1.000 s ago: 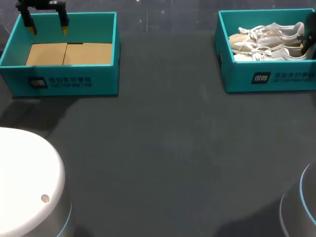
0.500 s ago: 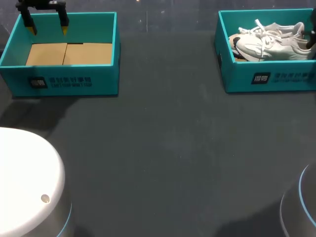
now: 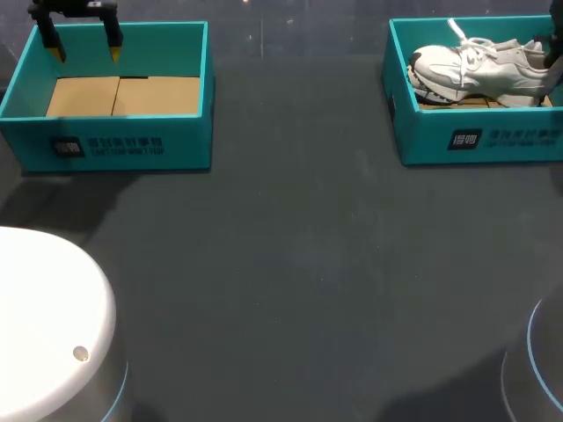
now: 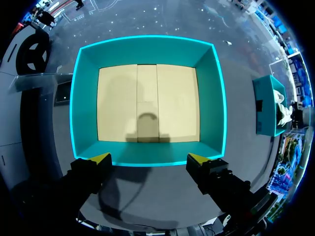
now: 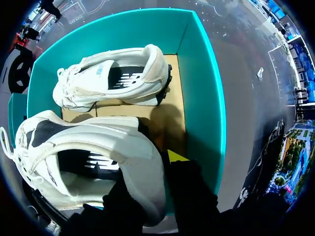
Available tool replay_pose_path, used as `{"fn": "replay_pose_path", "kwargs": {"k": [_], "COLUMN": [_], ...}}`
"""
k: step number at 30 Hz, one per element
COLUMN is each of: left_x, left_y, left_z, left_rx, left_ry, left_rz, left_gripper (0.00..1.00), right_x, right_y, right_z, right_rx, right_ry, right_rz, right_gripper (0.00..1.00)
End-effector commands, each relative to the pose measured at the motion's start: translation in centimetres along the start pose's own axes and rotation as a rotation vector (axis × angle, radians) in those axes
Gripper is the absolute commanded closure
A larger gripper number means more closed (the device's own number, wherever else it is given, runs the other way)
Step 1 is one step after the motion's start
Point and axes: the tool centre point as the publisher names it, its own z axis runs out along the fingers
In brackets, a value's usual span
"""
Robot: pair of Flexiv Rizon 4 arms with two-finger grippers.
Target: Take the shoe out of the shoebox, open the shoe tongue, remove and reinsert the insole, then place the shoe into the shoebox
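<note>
Looks to be on the first step, taking out the white sneaker [image 3: 475, 70], pinched at its heel collar by the right gripper [image 5: 158, 169], one finger inside and one outside, and held raised in the right shoebox [image 3: 479, 141] with a second sneaker [image 5: 113, 78] on the box floor beyond. Calls next for clearing the near wall and setting down on the table [image 3: 290, 264], laces up. Shows a chunky white upper, dark side panels, loose laces; leaves the left gripper [image 4: 148, 158] spread above the left shoebox [image 3: 114, 145].

Teal shoebox [image 4: 212, 98] ahead of end effector [image 4: 148, 158]
</note>
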Motion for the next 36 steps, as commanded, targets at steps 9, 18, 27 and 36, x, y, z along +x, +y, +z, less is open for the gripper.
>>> {"fn": "replay_pose_path", "kwargs": {"k": [9, 18, 27, 36], "left_x": [0.0, 0.0, 0.0, 0.0], "left_y": [0.0, 0.0, 0.0, 0.0], "left_z": [0.0, 0.0, 0.0, 0.0], "left_rx": [-0.001, -0.001, -0.001, -0.001], "left_ry": [-0.001, -0.001, -0.001, -0.001], "left_rz": [0.0, 0.0, 0.0, 0.0], "left_gripper": [0.0, 0.0, 0.0, 0.0], "right_x": [0.6, 0.8, 0.8, 0.6], "right_y": [-0.2, -0.4, -0.4, -1.2], "right_z": [-5.7, -9.6, -9.6, -12.7], "right_rx": [-0.044, -0.055, -0.055, -0.099], "right_ry": [-0.058, -0.102, -0.102, -0.14], "right_rz": [0.016, 0.036, 0.036, 0.081], "right_gripper": [1.0, 1.0, 1.0, 1.0]}}
